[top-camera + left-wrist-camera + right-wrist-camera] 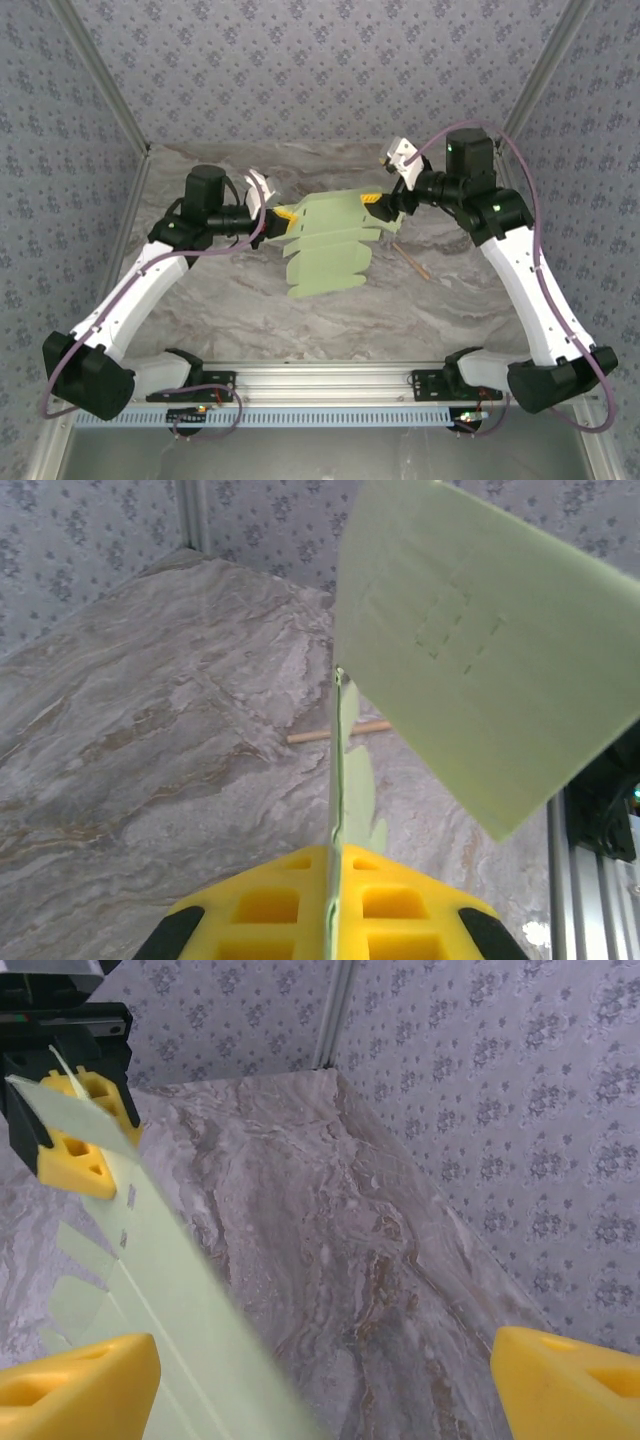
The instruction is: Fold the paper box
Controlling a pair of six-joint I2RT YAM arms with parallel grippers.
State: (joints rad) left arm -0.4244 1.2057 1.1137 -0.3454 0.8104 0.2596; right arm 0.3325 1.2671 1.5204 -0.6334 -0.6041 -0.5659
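The paper box [325,248] is a pale lime-green die-cut sheet with scalloped tabs, held up off the marble table between the two arms. My left gripper [283,214] is shut on its left edge. In the left wrist view the yellow pads [290,910] pinch the thin card edge-on, and a wide flap of the paper box [480,650] rises above them. My right gripper [381,204] stands open at the sheet's right end. Its yellow fingers [80,1385] are far apart, and the paper box [170,1300] runs past the left one without being pinched.
A thin tan wooden stick [411,261] lies on the table right of the sheet, and the left wrist view has the stick [335,732] behind the card. Patterned walls close in the table [230,300] at the back and sides. The metal rail [330,380] runs along the near edge.
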